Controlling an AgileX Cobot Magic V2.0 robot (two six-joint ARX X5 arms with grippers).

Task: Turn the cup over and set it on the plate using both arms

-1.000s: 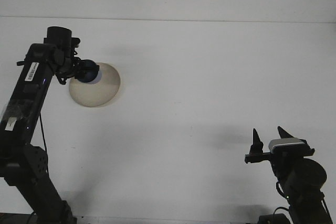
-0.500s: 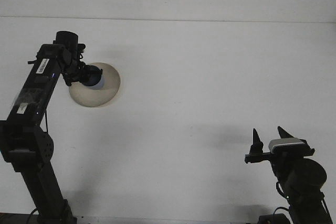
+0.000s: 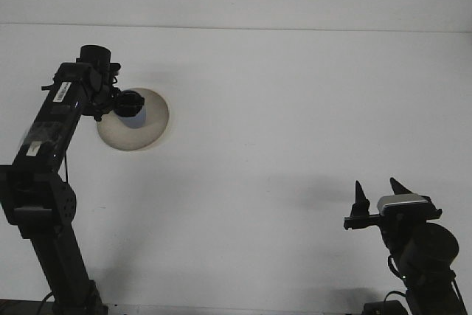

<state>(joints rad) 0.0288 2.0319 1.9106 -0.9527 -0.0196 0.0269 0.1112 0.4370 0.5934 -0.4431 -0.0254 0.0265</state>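
- Over the last second the left arm [image 3: 51, 134] has swung more upright at the left of the frame, and its wrist has shifted slightly right, so the blue cup [image 3: 133, 108] now sits further in over the plate [image 3: 137, 125] instead of at its left rim.
- Between the last 2 pictures the change is small: the cup has edged up a little and the arm has barely moved. I read that as the carry ending and the set-down beginning.
- The cup is in the upper left of the frame, over the inner left part of the plate. Whether its base already touches the plate cannot be told from this view.
- The left gripper [image 3: 124, 104] has its jaws clamped on the cup, the dark end of the cup against them and the paler end pointing down the frame.
- The right gripper [image 3: 378, 191] is in the lower right of the frame, well apart from cup and plate. Its jaws stand apart, pointing up, and hold nothing; it has not moved.
- Judgement: the task is nearly done; what remains is release and withdrawal over the worktop [image 3: 295, 108].
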